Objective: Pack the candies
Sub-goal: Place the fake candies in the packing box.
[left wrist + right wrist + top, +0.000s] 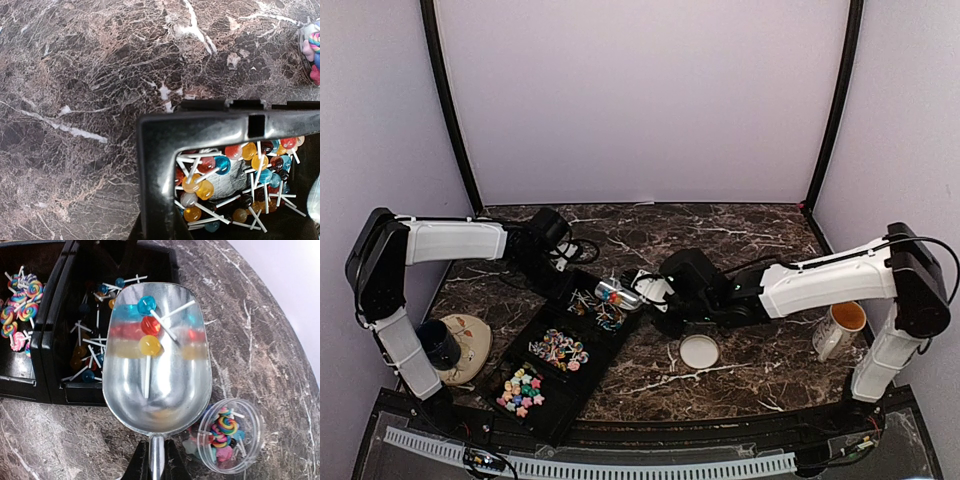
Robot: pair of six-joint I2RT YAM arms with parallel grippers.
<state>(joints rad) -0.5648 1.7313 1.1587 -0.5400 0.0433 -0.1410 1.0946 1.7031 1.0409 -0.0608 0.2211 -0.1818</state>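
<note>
The candies lie in a black three-part tray: pastel stars in the near part, swirl lollipops in the middle, small ball lollipops in the far part. My right gripper is shut on the handle of a metal scoop, which hovers at the tray's far end. Blue, red and yellow ball lollipops rest in the scoop. A clear tub with mixed candies stands upright beside the scoop. My left gripper is shut on the tray's far corner wall.
A white lid lies on the marble right of the tray. A white mug stands at the right by my right arm. A tan dish with a dark cup sits at the left, by the table's edge.
</note>
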